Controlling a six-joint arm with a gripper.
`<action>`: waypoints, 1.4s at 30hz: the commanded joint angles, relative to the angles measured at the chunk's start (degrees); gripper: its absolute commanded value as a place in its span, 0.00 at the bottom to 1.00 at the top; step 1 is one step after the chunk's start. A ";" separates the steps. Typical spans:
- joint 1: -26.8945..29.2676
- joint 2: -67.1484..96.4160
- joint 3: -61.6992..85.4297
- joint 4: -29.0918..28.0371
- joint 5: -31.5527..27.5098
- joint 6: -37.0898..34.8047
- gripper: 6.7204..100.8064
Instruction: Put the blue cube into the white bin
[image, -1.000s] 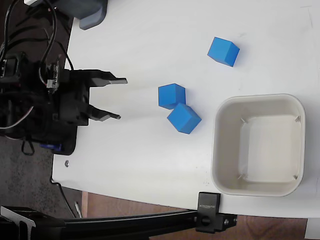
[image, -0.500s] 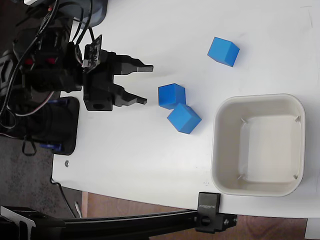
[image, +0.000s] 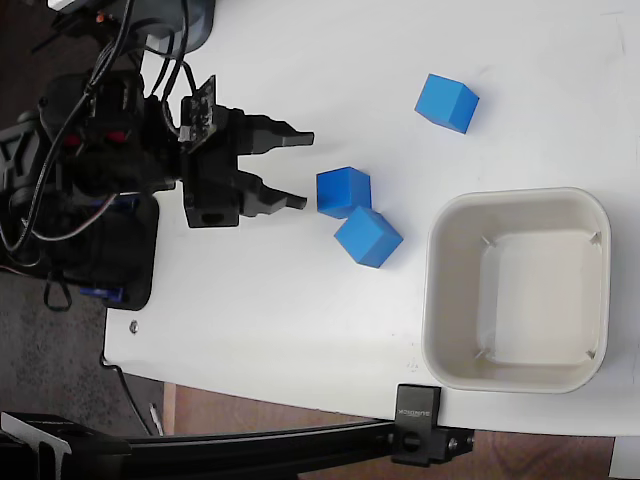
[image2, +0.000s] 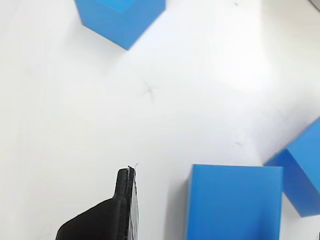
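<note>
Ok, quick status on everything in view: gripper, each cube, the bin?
gripper: open, empty, just left of the nearest cube in the fixed view
nearest blue cube: on the table, touching the lower cube
lower blue cube: on the table, turned at an angle
far blue cube: on the table, alone
white bin: upright, empty

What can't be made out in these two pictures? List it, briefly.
- Wrist view: the white bin is almost wholly out of frame; only one finger shows, so the gripper's opening can't be judged there.
- Wrist view: the nearest blue cube is cut off by the bottom edge, and the two others by the top and right edges.
- Fixed view: the arm's base is lost among dark cables at the left edge.
</note>
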 joint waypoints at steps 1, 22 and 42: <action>0.88 -0.79 -2.02 -1.05 -0.79 0.00 0.99; 1.58 -6.06 -0.62 -7.29 -1.67 1.05 0.99; 2.11 -9.40 0.26 -11.43 -2.20 1.32 0.99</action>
